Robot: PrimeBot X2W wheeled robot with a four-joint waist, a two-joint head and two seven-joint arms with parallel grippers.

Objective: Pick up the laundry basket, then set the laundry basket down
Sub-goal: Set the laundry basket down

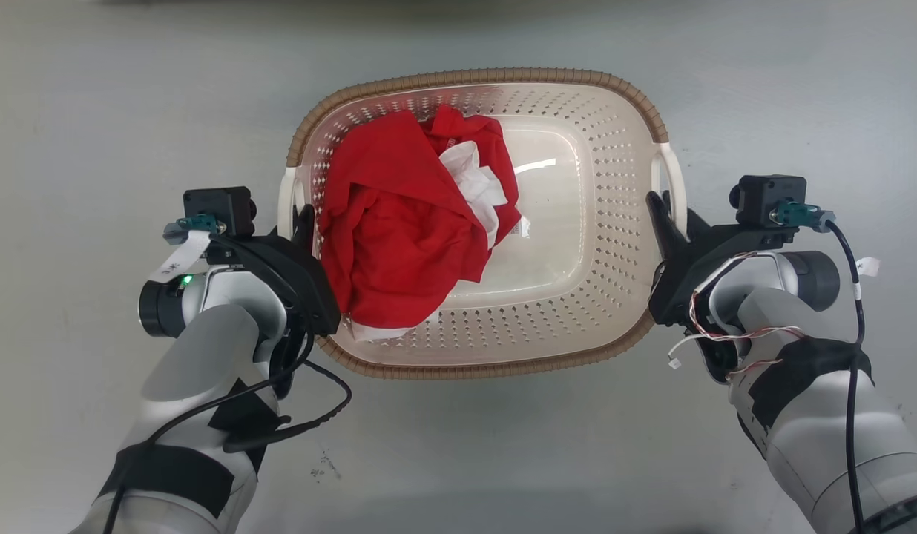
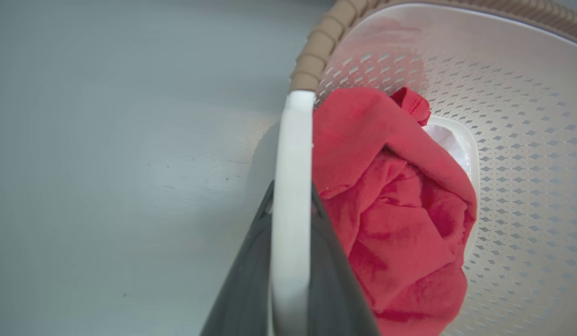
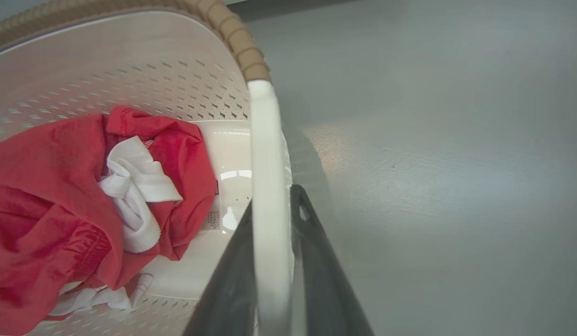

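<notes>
- The cream-white perforated plastic laundry basket (image 1: 577, 315) with a brown woven-look rim sits centred over the smooth grey floor (image 1: 95, 111), between the two arms. Whether it rests on the floor or hangs just above it cannot be told.
- The left gripper (image 1: 301, 222) has its two dark fingers pressed on either side of the left white side handle (image 2: 292, 154), clamped on it. Its body hides the basket's near-left corner.
- The right gripper (image 1: 662, 215) likewise pinches the right white side handle (image 3: 267, 154) between its fingers. In both wrist views the finger roots are cut off at the bottom edge.
- A crumpled red garment (image 1: 399, 222) fills the basket's left half and covers the floor of the basket there. A bunched white cloth (image 1: 473, 182) is tucked into its far-right folds.
- A small white label (image 3: 214, 217) hangs by the left gripper's camera; its print is too small to read.
- A black cable (image 1: 332, 404) loops off the left forearm, just near of the basket's rim.
- The basket's right half is bare, and grey floor lies open left, right and far of it.
</notes>
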